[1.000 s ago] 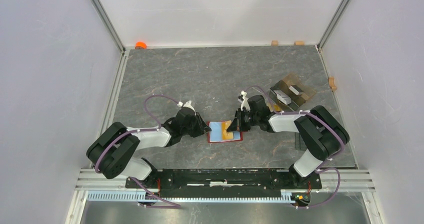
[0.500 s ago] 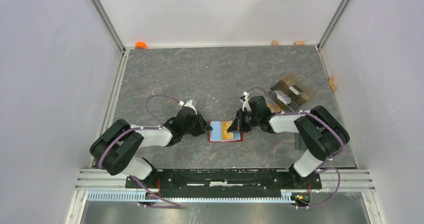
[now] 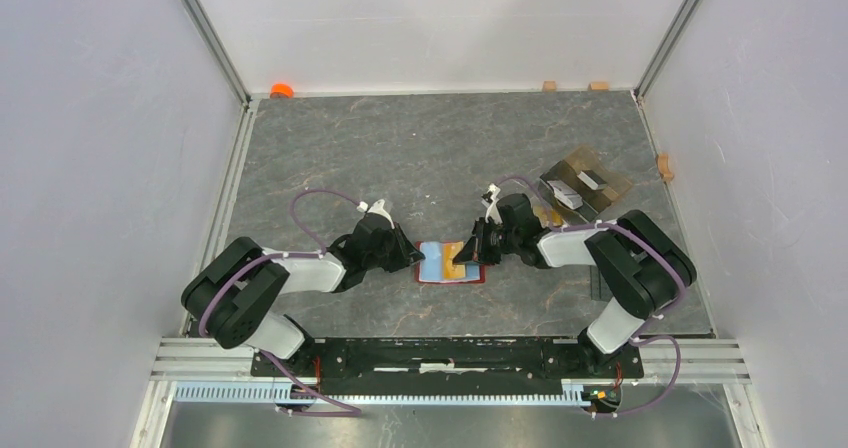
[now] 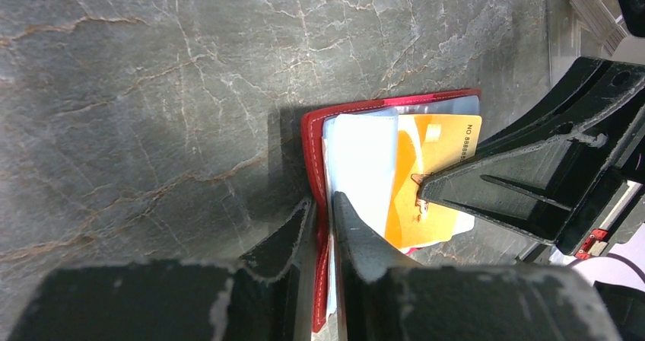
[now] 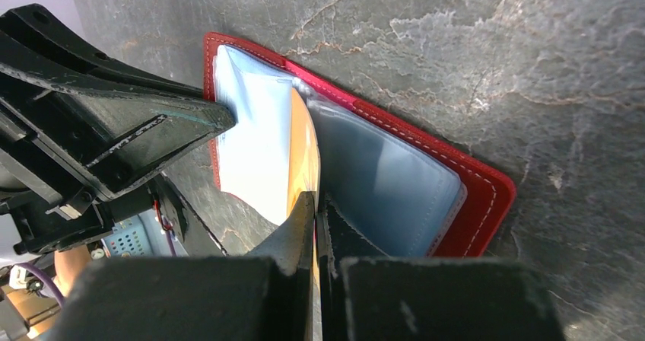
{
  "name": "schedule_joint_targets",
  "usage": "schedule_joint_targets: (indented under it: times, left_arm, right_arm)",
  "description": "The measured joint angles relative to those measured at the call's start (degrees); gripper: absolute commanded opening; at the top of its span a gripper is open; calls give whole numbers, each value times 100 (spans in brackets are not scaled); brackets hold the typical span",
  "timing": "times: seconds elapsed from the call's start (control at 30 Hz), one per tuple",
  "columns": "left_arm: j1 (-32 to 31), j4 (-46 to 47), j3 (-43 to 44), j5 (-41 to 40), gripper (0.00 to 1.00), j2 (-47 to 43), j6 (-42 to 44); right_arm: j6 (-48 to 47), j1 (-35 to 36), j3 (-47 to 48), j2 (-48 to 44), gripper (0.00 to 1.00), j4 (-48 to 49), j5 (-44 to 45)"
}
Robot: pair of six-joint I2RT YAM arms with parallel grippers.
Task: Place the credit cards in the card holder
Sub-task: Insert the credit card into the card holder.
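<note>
Near the middle of the table, both hands work at the open red card holder.
Reaching in from the left, the left hand pinches the holder's left red edge, fingers nearly together around the cover. The right hand is pressed tight on the orange credit card, which lies tilted over the holder, its left end at the holder's middle. The holder's light blue inner pocket covers its left half, just beside the left hand's fingertips.
</note>
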Motion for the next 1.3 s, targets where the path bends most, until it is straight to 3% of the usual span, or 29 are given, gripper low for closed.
schedule_joint_targets:
  times: [0.5,0.7,0.83,1.3]
  left_arm:
    - [11,7,-55,-127,18,-81,199]
    - [9,33,-68,-103,42,-122,236]
    - [11,-205,-70,-63,49,-367,315]
    - [37,-931,-109,-76,39,-793,614]
  right_arm:
    - [280,103,-87,160,0,505,-15]
    - [393,177,-184,140,0,680,85]
    - [398,295,-181,127,0,688,203]
    - [378,321,-131,105,0,566,260]
